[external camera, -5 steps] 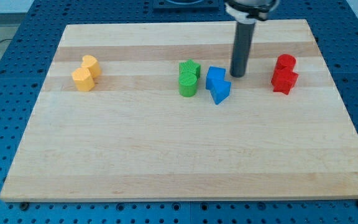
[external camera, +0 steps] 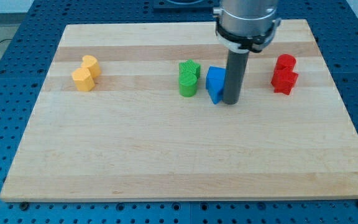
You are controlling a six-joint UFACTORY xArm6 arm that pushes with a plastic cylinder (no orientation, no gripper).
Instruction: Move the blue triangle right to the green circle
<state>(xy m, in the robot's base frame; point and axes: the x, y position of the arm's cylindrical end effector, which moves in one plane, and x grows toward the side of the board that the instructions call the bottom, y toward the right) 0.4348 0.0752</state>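
Note:
Two blue blocks [external camera: 215,83] sit close together just right of the board's middle; the rod covers their right side, so I cannot tell which is the triangle. My tip [external camera: 230,101] stands at the lower right of the blue blocks, touching or nearly touching them. Two green blocks stand just left of the blue ones: a round green cylinder [external camera: 188,85] in front and another green block [external camera: 190,68] behind it. A small gap separates green from blue.
Two yellow blocks [external camera: 86,73] sit at the view's left. Two red blocks [external camera: 284,74] sit at the view's right. The wooden board [external camera: 179,155] lies on a blue perforated table.
My tip has moved down the view from behind the blue blocks to their lower right side. The rod now covers part of the blue blocks.

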